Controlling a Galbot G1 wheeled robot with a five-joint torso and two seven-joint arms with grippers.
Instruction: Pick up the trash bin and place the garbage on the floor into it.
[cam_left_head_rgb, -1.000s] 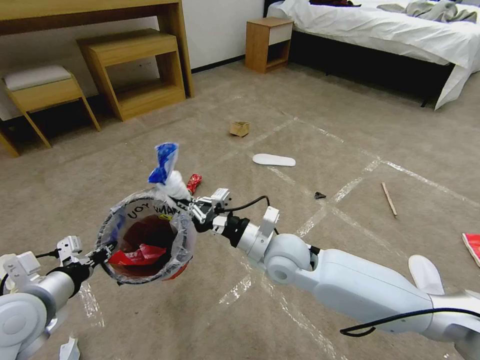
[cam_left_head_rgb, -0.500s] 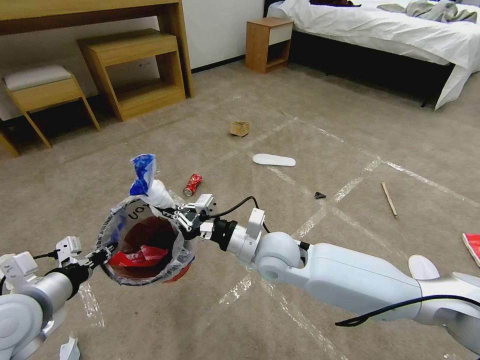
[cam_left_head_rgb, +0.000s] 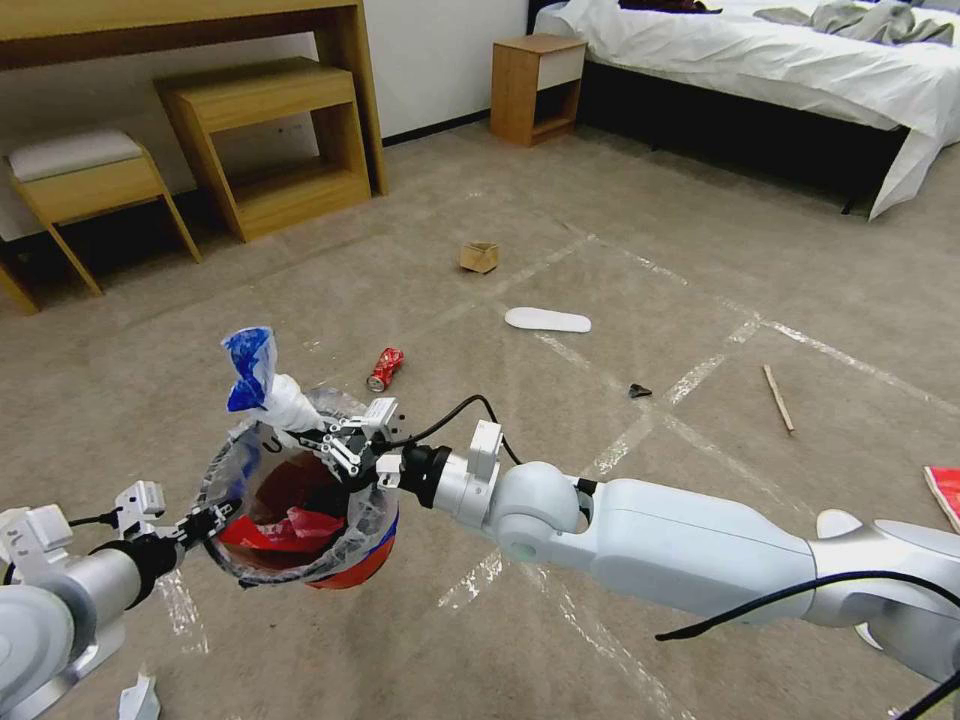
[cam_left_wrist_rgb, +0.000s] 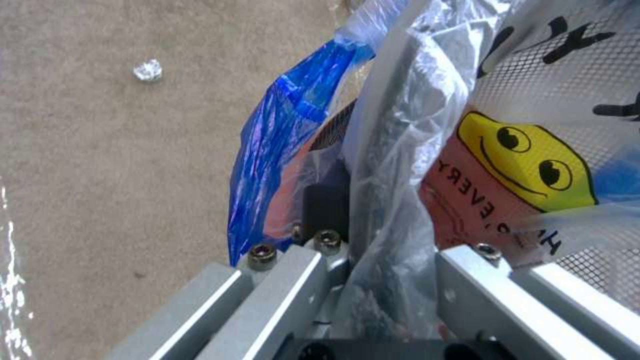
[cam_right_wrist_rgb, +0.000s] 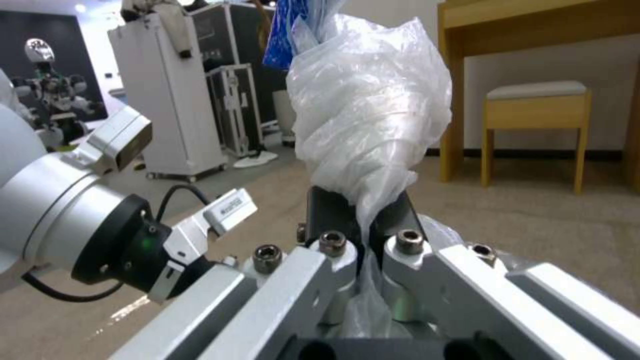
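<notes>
**Bin on the floor, bag poised over it**

I see the left gripper (cam_left_head_rgb: 205, 522) pinching the rim of the trash bin (cam_left_head_rgb: 300, 500), standing on the floor (cam_left_head_rgb: 650, 300); red wrappers (cam_left_head_rgb: 285, 525) lie inside its clear liner; the right gripper (cam_left_head_rgb: 335, 445), jaws pressed on a twisted white-and-blue plastic bag (cam_left_head_rgb: 262, 385), hangs over the opening; a crushed can (cam_left_head_rgb: 384, 368) lies on the carpet beyond.

The trash bin (cam_left_head_rgb: 345, 560), red with a clear lettered liner, stands on the floor (cam_left_head_rgb: 620, 250), red wrappers inside. A twisted white-and-blue plastic wad (cam_left_head_rgb: 262, 385) stands over its far rim (upright). Farther off lie a crushed can (cam_left_head_rgb: 385, 368), slipper (cam_left_head_rgb: 547, 320), box (cam_left_head_rgb: 479, 257) and stick (cam_left_head_rgb: 779, 398).
</notes>
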